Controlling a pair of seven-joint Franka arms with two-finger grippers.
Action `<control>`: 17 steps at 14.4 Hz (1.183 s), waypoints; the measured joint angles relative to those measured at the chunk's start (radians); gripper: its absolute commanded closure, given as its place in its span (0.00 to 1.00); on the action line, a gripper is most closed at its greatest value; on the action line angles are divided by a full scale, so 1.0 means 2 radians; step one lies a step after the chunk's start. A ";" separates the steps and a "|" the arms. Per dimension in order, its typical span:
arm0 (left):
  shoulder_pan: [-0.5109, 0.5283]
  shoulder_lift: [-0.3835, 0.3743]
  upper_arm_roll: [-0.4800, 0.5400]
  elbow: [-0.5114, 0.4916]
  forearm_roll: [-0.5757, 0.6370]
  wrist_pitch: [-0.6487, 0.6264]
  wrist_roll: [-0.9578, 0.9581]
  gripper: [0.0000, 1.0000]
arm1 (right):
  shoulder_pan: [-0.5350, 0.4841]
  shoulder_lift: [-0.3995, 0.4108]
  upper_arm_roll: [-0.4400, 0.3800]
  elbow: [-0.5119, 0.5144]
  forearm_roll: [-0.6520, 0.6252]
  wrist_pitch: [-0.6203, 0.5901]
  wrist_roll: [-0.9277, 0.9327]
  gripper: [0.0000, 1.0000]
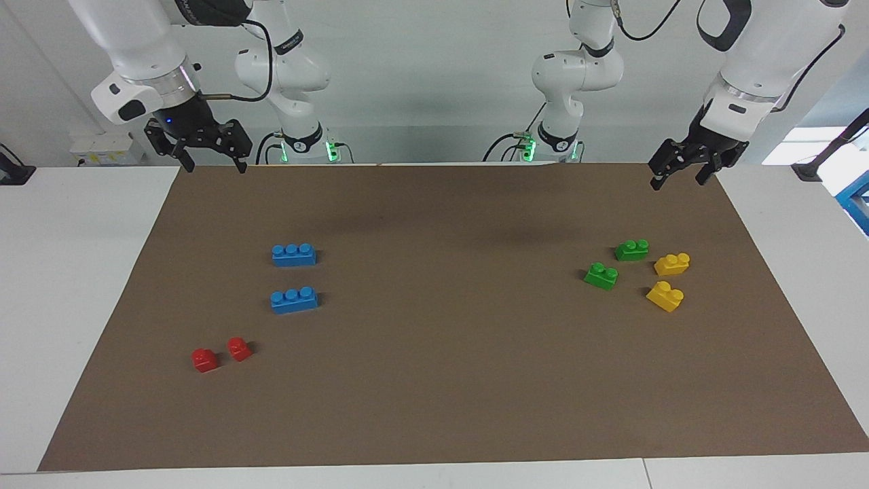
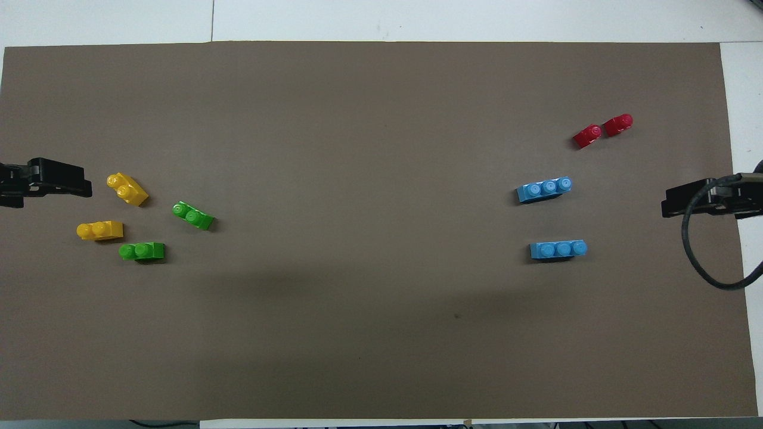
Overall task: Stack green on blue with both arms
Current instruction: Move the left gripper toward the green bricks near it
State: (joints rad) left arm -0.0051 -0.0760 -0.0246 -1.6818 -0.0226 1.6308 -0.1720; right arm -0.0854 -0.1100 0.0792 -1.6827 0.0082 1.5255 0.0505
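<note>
Mat (image 1: 434, 407): brown sheet over most of the white table (image 1: 75, 285); its edges run just inside the table's in both views. Middle of the mat is bare, wide room between the brick groups.
My left arm (image 1: 767, 47): enters at upper right of the facing view, waiting.
My right arm (image 1: 129, 41): enters at upper left of the facing view, waiting.
My left gripper (image 1: 679, 173): raised over the mat's upper right corner in the facing view; jaws spread, holding nothing.
My right gripper (image 1: 214, 163): raised over the mat's upper left corner; jaws spread, holding nothing.
Blue bricks: upper one (image 1: 293, 255) and lower one (image 1: 293, 299), left of centre in the facing view, apart; long axes run across the frame, studs up, the lower slightly slanted.
Green bricks: one (image 1: 631, 250) and one (image 1: 601, 276), right of centre, near each other but not touching; studs up; in the overhead view one lies level across the frame, the other slants down to the right.
Yellow bricks: (image 1: 671, 263) and (image 1: 664, 296), just beside the greens, toward the mat's right edge.
Red bricks: (image 1: 204, 359) and (image 1: 239, 348), lower left, close together.
</note>
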 measured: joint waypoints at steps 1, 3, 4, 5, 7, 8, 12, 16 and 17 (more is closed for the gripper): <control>0.000 0.000 0.000 -0.001 0.000 0.002 -0.039 0.00 | 0.000 0.000 0.000 0.000 0.000 0.000 0.000 0.00; -0.004 -0.001 -0.001 -0.010 0.000 0.019 -0.137 0.00 | 0.000 0.000 0.000 0.000 0.000 0.000 0.000 0.00; -0.009 -0.004 -0.001 -0.020 0.000 0.035 -0.195 0.00 | 0.000 0.000 0.000 0.000 0.000 0.000 0.000 0.00; -0.015 -0.007 -0.002 -0.033 0.000 0.053 -0.256 0.00 | 0.000 0.000 -0.001 0.000 0.000 0.000 0.000 0.00; -0.024 -0.013 -0.002 -0.055 0.000 0.077 -0.372 0.00 | -0.004 0.000 -0.002 0.000 0.000 0.000 0.000 0.00; -0.027 -0.016 -0.002 -0.061 0.000 0.083 -0.420 0.00 | -0.007 0.000 -0.002 0.000 0.000 0.000 0.000 0.00; -0.028 -0.024 -0.001 -0.068 0.000 0.088 -0.511 0.00 | -0.008 0.000 -0.004 0.000 0.000 0.016 0.000 0.00; -0.028 -0.024 0.000 -0.090 -0.002 0.083 -0.542 0.00 | -0.009 0.000 -0.004 0.000 0.000 0.034 0.000 0.00; -0.028 -0.024 0.000 -0.102 -0.002 0.083 -0.544 0.00 | -0.012 0.000 -0.004 0.000 0.000 0.040 -0.002 0.00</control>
State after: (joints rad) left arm -0.0618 -0.1243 -0.0250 -1.8855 -0.0267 1.7961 -1.2600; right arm -0.1094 -0.1101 0.0713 -1.6836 0.0076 1.6062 0.0473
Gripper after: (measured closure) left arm 0.000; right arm 0.000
